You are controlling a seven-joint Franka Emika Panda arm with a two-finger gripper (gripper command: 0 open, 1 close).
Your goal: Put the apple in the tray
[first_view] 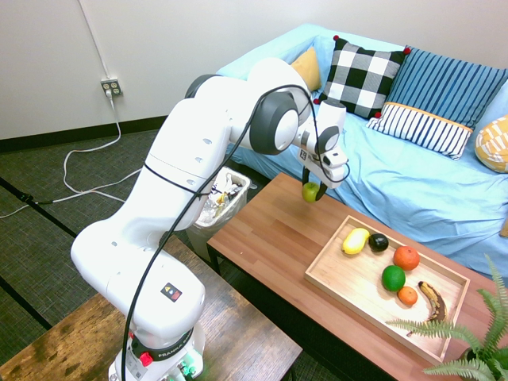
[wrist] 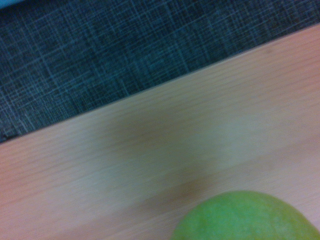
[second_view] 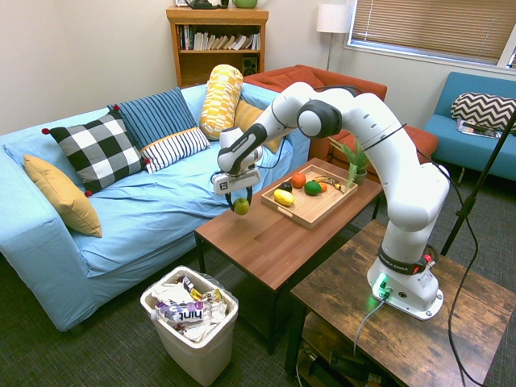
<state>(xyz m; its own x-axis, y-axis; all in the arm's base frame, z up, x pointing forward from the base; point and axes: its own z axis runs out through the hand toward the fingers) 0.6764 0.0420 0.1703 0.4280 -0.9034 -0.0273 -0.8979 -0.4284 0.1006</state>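
Note:
A small yellow-green apple (first_view: 309, 191) (second_view: 241, 206) hangs a little above the far corner of the wooden coffee table, with my gripper (first_view: 312, 190) (second_view: 240, 201) shut on it from above. In the wrist view the apple (wrist: 247, 217) fills the lower edge, blurred, over the table top. The light-wood tray (first_view: 334, 279) (second_view: 314, 211) lies further along the same table, apart from the apple. It holds a yellow fruit (first_view: 355, 240), a small dark fruit, a deep-green fruit (first_view: 393, 278), two orange fruits and a browned banana (first_view: 431, 299).
The coffee table (first_view: 270, 238) (second_view: 266, 242) stands in front of a blue sofa (second_view: 121, 201) with cushions. A white waste bin (second_view: 190, 321) full of wrappers stands on the floor by the table's end. A potted fern (first_view: 468, 333) rises beside the tray.

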